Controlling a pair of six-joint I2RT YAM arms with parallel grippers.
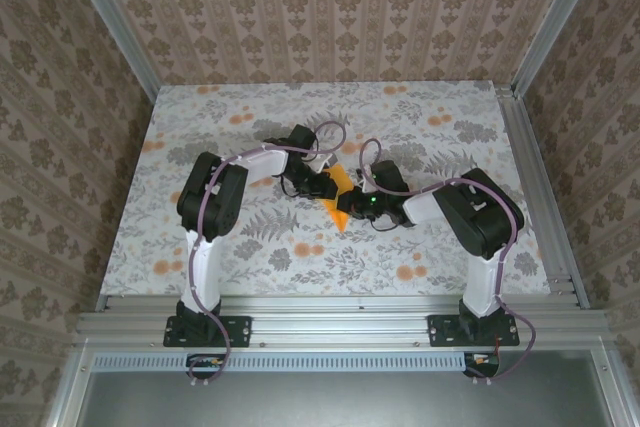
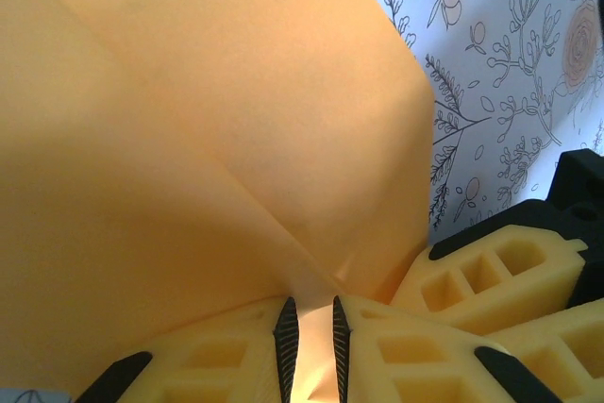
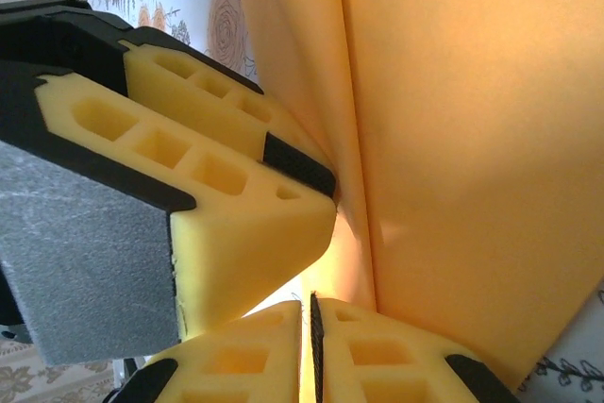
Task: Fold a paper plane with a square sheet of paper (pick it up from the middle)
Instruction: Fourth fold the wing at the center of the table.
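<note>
Paper, top view: we spot the square sheet of paper (image 1: 343, 190) near the middle of the table (image 1: 236, 249), a small angular bright-orange shape pinched between the two arms.
Left gripper: we find the left gripper (image 1: 322, 185) at the sheet's 10 o'clock side. In the left wrist view, the left gripper (image 2: 311, 323) has its jaws drawn almost together, with orange paper glowing in the thin slit. It's not yet clamped on the sheet.
Right gripper: the right gripper (image 1: 354, 209) sits at the sheet's 4 o'clock. Up close, the right gripper (image 3: 308, 318) is pressed nearly closed on the paper.
Texture: we note yellow foam-like fingers (image 3: 236, 205) with square hollows and ribbed black pads. The paper (image 2: 208, 139) is smooth and matte, with one soft diagonal crease.
Wrist extras: the right wrist view gives us a long straight fold down the paper (image 3: 472, 139). The left wrist view shows line-drawn leaves and orange flowers on the cloth (image 2: 510, 54) at 2 o'clock.
Contact: both grippers' fingers meet close together near the middle of the sheet.
</note>
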